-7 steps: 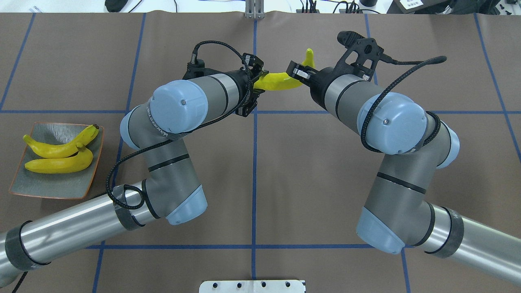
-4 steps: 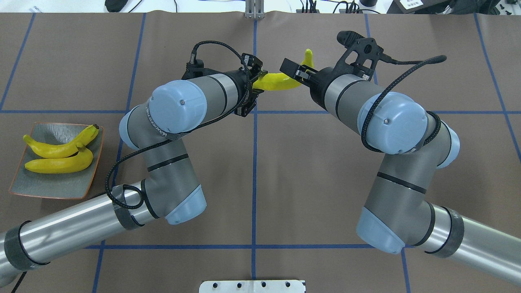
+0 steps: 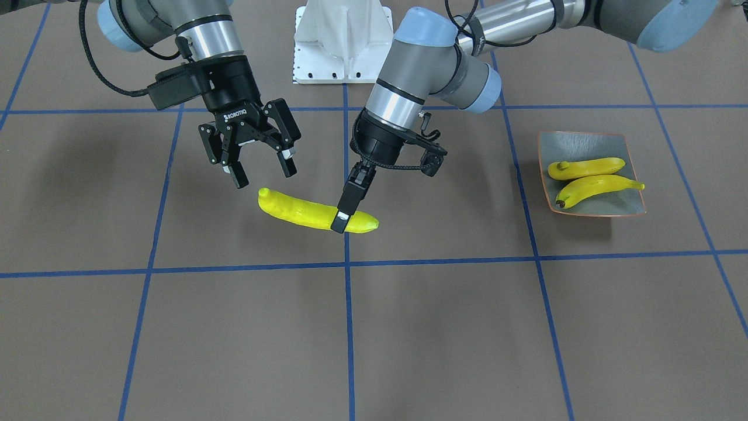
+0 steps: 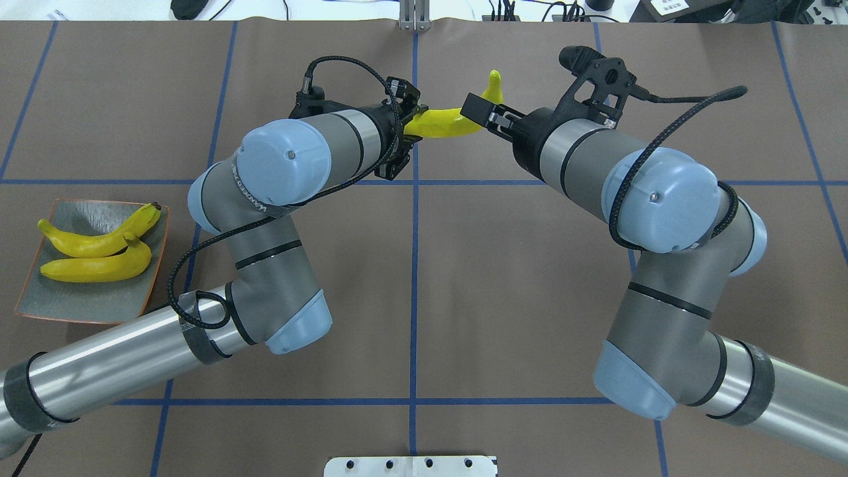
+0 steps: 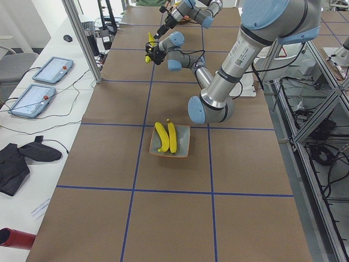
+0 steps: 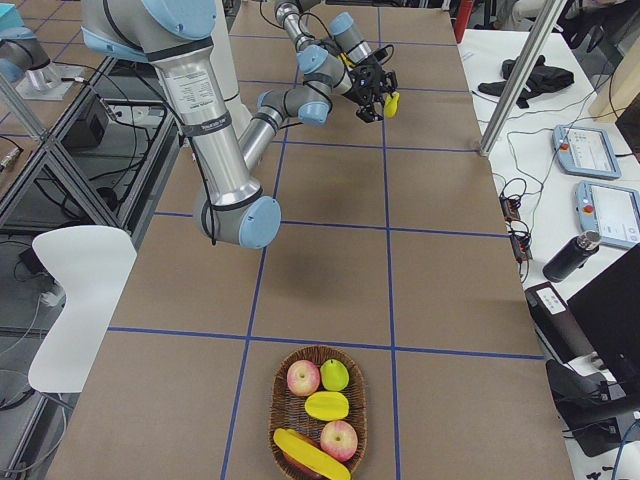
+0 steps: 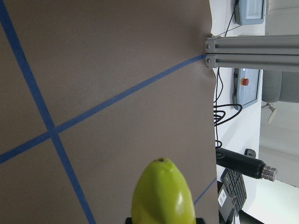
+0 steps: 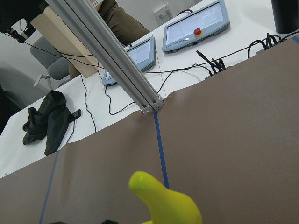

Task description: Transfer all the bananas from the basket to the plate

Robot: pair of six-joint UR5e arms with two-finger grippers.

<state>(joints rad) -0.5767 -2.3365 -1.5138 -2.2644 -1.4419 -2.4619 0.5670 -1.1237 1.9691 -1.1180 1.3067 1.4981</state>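
Four bananas [image 3: 315, 211], one plate [image 3: 584, 143], one basket [image 6: 318, 353]

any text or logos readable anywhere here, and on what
"ROBOTIQ": on the body of the right claw, front-facing view.
Lettering along the left arm's elbow: too blurred to read.
White label at the overhead view's top right: too small to read.
No writing on the held banana.

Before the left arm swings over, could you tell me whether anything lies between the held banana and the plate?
Nothing visible does: no object lies on the table between the banana in the left pincer and the plate. Two bananas lie on the plate, with bare room beside them.
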